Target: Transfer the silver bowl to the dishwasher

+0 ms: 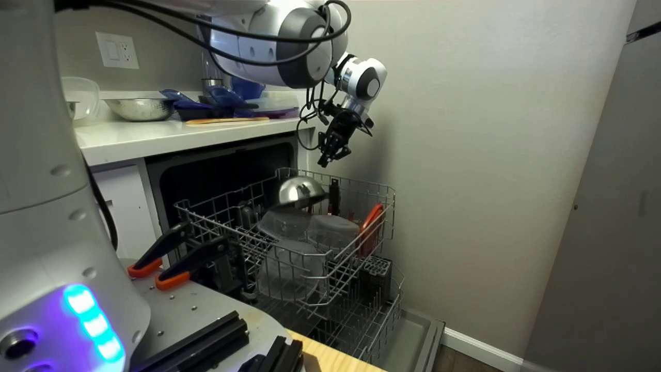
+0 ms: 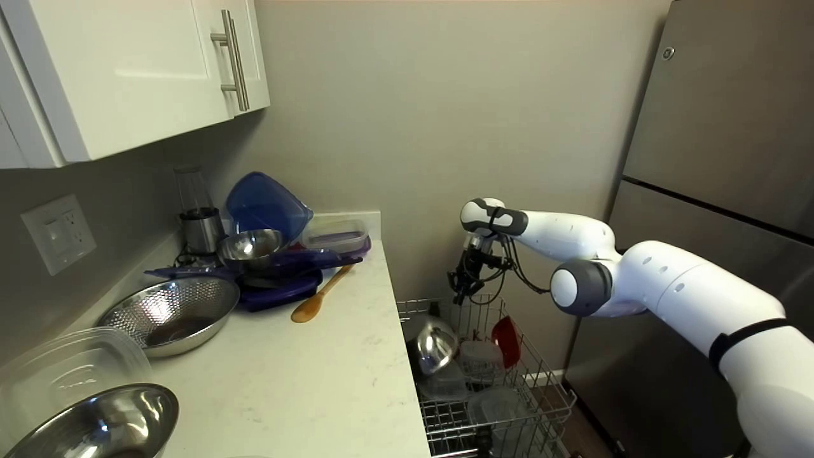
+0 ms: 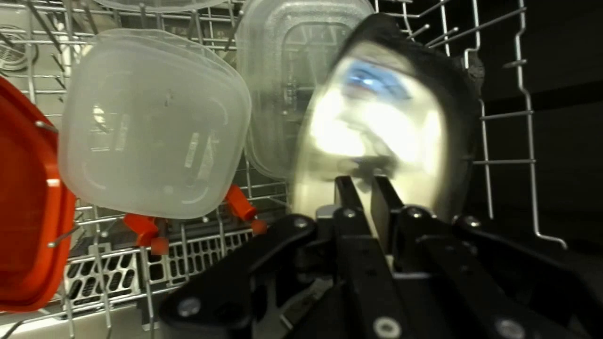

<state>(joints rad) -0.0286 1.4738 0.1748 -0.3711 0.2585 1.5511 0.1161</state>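
The silver bowl (image 1: 301, 190) lies domed side up and tilted in the upper rack of the open dishwasher (image 1: 227, 168). It also shows in an exterior view (image 2: 437, 346). In the wrist view the bowl (image 3: 377, 122) is blurred while the rack around it is sharp. My gripper (image 1: 333, 157) points down above the rack, apart from the bowl; it also shows in an exterior view (image 2: 459, 298). In the wrist view my gripper (image 3: 363, 181) is partly open, with a narrow gap and nothing between the fingers. The bowl's inside is hidden.
Clear plastic containers (image 3: 155, 122) and a red-orange dish (image 3: 23, 202) share the rack. The counter (image 2: 318, 381) beside it holds a perforated metal bowl (image 2: 175, 312), a small metal bowl (image 2: 251, 247), another metal bowl (image 2: 108, 423) and a wooden spoon (image 2: 311, 306). A wall stands behind.
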